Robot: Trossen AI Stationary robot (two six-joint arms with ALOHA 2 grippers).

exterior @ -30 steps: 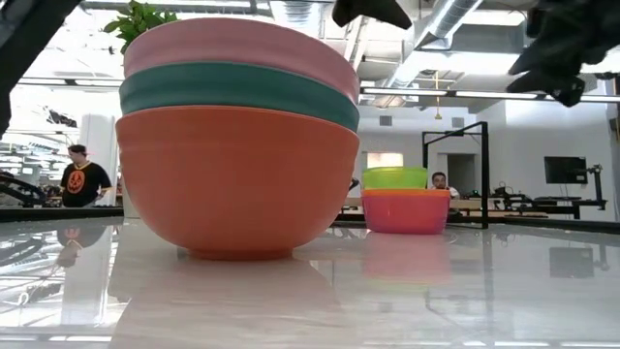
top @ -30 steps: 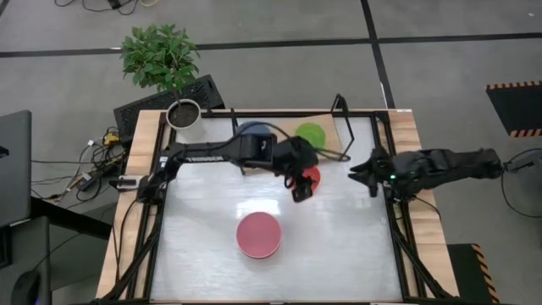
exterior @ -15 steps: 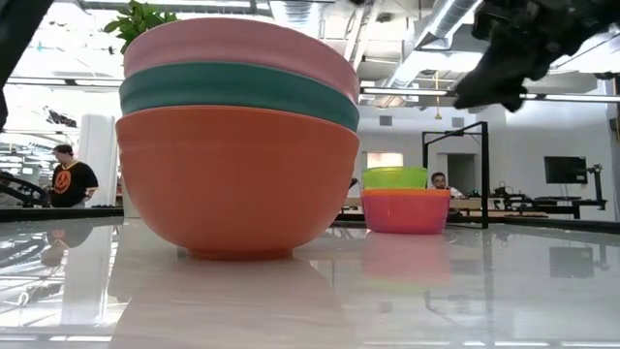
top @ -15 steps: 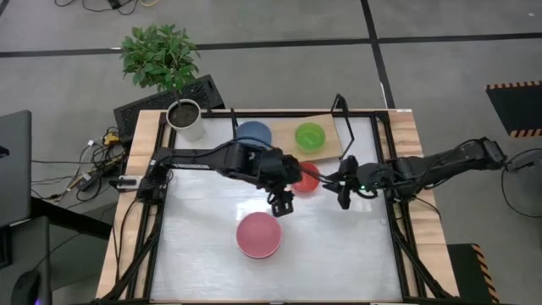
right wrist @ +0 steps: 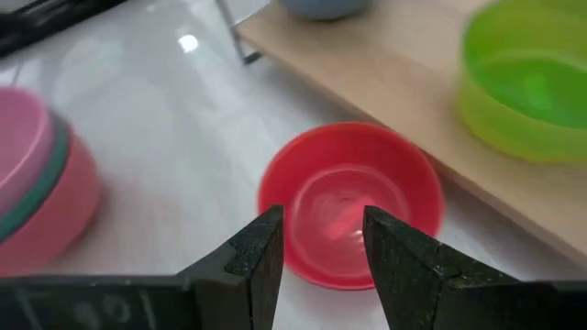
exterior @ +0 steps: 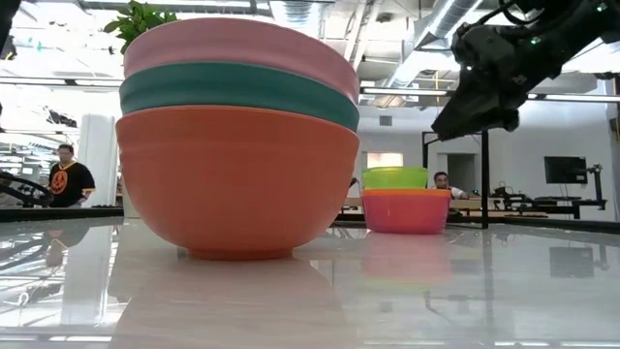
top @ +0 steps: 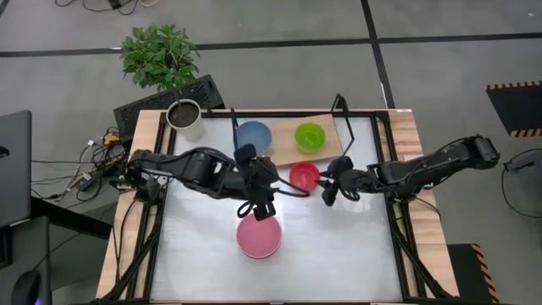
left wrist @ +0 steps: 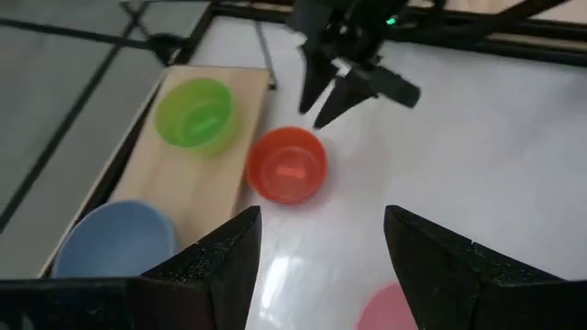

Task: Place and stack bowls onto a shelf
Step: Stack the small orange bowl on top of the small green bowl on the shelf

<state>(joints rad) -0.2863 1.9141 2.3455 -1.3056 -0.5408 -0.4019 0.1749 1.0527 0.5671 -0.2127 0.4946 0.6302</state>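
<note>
A red bowl [top: 304,176] stands on its base on the white table, just before the shelf [top: 282,156]. A blue bowl [top: 253,135] and a green bowl [top: 310,136] sit on the shelf board. A stack of orange, teal and pink bowls [top: 258,235] rests nearer the table's near edge. My right gripper [top: 326,193] hovers open beside the red bowl [right wrist: 348,202], on its right and above it, touching nothing. My left gripper [top: 264,206] is open over the far rim of the stack [exterior: 237,145].
A white plant pot [top: 185,119] stands at the table's far left corner, beside the shelf's left end. Black frame rails [top: 396,220] run along the table's sides. Bare tabletop [top: 339,246] lies to the right of the stack. People show in the room behind [exterior: 64,179].
My left gripper has drawn back from the red bowl toward the table's near left, ending over the stack. My right gripper has moved left and down toward the red bowl. The red bowl has stayed on the table.
</note>
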